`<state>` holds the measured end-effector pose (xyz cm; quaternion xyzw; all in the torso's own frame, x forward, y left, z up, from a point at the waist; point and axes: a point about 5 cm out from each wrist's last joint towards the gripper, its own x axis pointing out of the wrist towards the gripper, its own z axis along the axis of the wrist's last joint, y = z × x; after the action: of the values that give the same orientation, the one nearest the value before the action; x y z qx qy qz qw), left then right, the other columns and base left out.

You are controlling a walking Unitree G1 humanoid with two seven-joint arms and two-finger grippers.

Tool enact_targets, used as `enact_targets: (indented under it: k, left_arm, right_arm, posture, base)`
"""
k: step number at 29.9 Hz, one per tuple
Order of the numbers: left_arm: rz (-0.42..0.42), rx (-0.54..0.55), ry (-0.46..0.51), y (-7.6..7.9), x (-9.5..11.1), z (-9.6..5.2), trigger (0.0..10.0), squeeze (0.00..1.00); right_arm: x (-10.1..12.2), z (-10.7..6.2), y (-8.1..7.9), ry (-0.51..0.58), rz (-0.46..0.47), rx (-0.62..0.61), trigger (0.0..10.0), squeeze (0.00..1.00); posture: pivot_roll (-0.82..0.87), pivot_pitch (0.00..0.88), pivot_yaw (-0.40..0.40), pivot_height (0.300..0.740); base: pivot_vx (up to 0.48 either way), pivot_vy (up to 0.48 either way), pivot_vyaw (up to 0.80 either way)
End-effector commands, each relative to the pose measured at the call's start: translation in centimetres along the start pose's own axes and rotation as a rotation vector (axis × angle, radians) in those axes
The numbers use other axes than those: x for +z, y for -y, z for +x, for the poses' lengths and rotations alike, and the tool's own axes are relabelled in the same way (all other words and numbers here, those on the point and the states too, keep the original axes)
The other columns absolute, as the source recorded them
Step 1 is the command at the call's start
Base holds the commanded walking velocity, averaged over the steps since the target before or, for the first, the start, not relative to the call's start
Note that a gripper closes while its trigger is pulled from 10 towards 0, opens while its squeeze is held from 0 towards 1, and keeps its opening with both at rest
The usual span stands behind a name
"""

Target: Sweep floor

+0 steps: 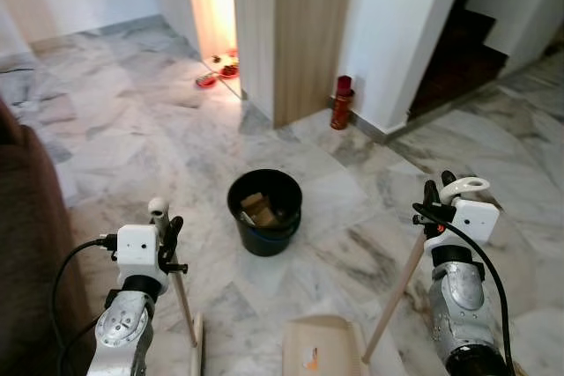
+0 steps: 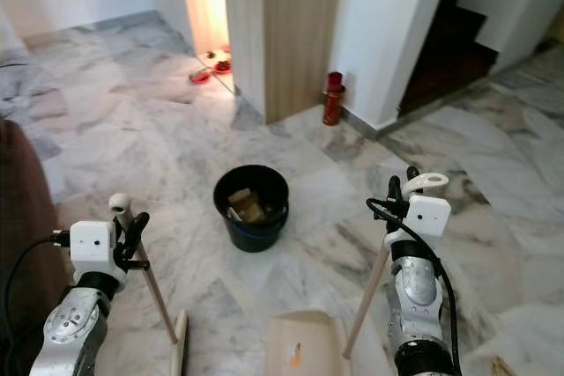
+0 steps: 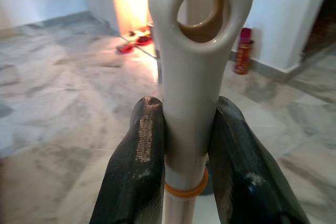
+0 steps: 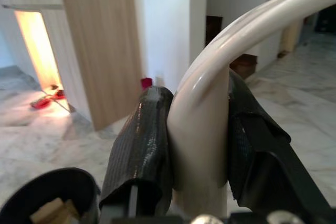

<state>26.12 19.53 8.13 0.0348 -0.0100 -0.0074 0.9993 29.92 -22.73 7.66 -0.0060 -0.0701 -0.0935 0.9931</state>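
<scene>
- left hand [image 3: 189, 145] clamped on broom handle [image 1: 183, 305], right hand [image 4: 197, 145] clamped on dustpan handle [image 1: 392, 301]
- bucket [image 1: 264, 211] holds debris; dustpan [image 1: 322, 348] empty; sweeping likely near done

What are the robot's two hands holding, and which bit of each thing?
The left tool grips the cream plastic broom handle just under its hanging hole. The right tool grips the cream looped top of the wooden-handled dustpan.

A black bucket [image 2: 251, 207] stands on the marble floor [image 2: 132, 138]. Nearer than it, the left hand [image 2: 132, 231] grips a broom handle [image 2: 154, 297] and the right hand [image 2: 397, 200] a dustpan handle [image 2: 366, 301]. The dustpan [image 2: 300, 341] lies below the bucket.
</scene>
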Motion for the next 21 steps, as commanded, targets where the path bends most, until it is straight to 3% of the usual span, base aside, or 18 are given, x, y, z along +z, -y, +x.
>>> enact_targets:
  k: [1,21]
  left_arm:
    - [0.005,-0.004,0.031,0.04,0.55,0.25,10.0,0.00]
    - [0.020,-0.019,0.037,0.17,0.64,0.49,10.0,0.00]
  right_arm:
    - [0.50,0.44,-0.15,0.018,0.006,0.003,10.0,0.00]
    - [0.58,0.71,-0.24,0.014,0.003,0.009,10.0,0.00]
  posture:
    - [0.07,0.000,-0.034,0.740]
    - [0.08,0.000,-0.040,0.740]
  base:
    - [0.000,0.000,-0.80]
    - [0.000,0.000,-0.80]
